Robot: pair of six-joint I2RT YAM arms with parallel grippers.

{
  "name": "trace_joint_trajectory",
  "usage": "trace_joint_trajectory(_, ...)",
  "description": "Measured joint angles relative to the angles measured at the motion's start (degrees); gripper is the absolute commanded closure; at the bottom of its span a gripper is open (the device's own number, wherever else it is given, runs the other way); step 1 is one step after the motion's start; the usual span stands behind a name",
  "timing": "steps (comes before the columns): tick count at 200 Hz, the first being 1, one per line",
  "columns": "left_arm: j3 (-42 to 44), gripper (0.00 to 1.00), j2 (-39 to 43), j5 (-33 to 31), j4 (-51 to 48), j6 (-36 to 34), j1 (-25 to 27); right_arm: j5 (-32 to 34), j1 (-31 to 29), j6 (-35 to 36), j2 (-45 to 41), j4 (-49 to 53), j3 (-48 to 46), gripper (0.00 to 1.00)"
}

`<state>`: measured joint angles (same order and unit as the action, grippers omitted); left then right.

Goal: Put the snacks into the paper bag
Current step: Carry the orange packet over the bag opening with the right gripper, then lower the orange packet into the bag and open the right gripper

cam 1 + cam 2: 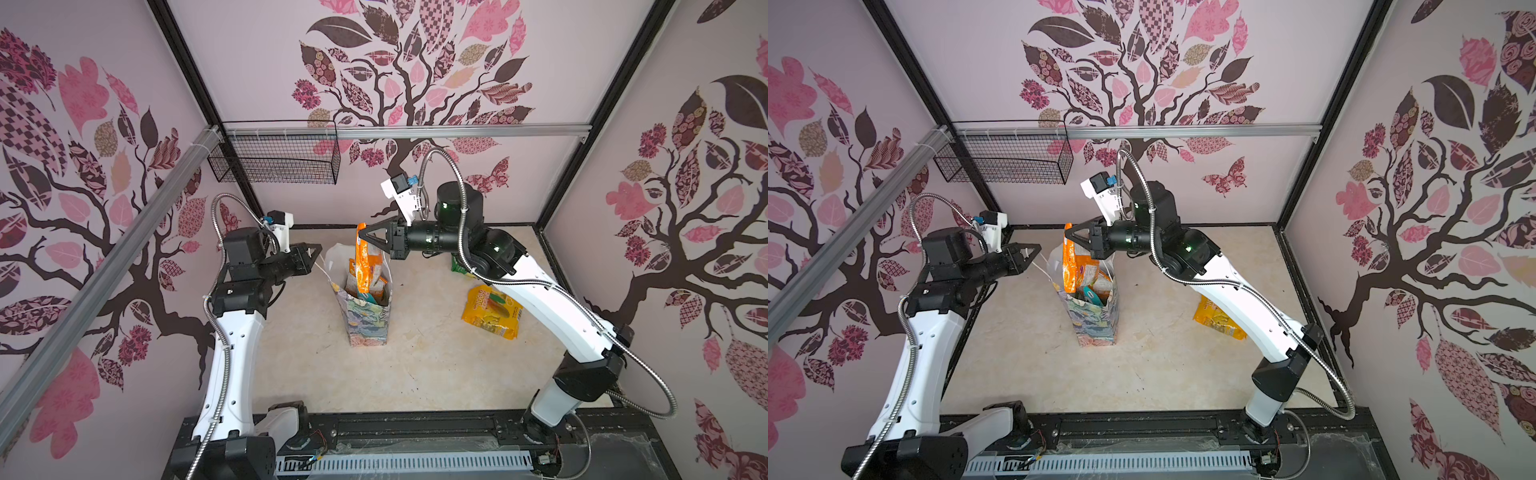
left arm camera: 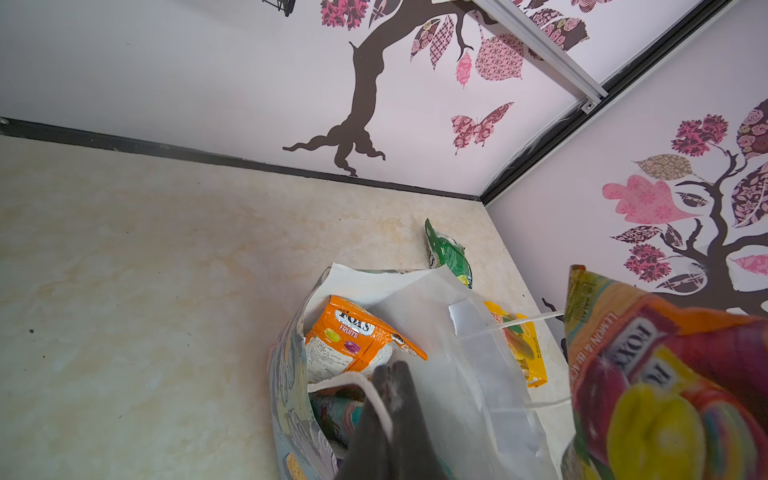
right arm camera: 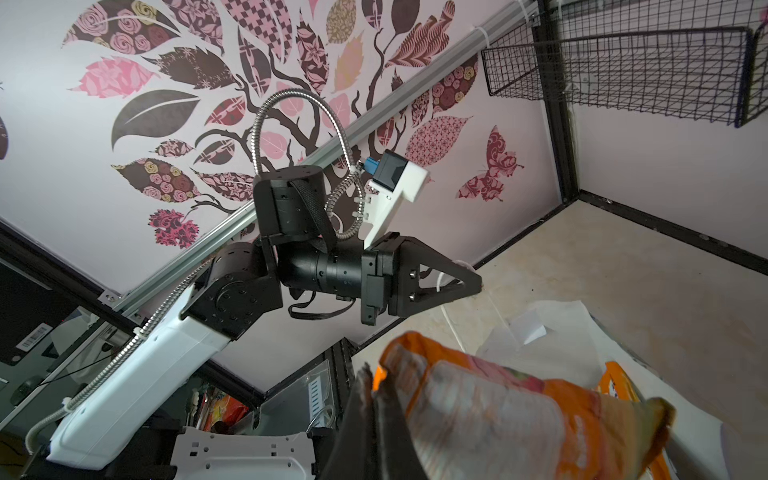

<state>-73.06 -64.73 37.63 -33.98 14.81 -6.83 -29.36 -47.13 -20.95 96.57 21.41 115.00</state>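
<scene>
The right gripper holds the orange Fox's packet upright in the paper bag's mouth; the left gripper pinches its cord handle.

Floral paper bag upright, orange packet at its mouth, perhaps teal packet inside; yellow packet, green packet nearby.

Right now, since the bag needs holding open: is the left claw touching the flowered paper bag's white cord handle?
Touching. The left wrist view shows the white cord handle crossing one finger and pinched in the shut left claw.
</scene>
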Motion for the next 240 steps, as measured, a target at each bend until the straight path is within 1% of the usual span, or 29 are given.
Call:
trace_joint_trajectory(54, 0.0, 1.00, 0.0, 0.0, 0.0, 0.0, 0.0, 2.7, 0.1, 1.8, 1.7, 6.2, -0.4, 1.00)
trace_joint_trajectory(121, 0.0, 1.00, 0.0, 0.0, 0.0, 0.0, 0.0, 4.2, 0.0, 3.1, 1.7, 9.0, -2.4, 1.00)
trace_joint_trajectory(240, 0.0, 1.00, 0.0, -0.2, 0.0, -0.1, 0.0, 11.3, 0.0, 4.6, 2.7, 17.5, -0.8, 1.00)
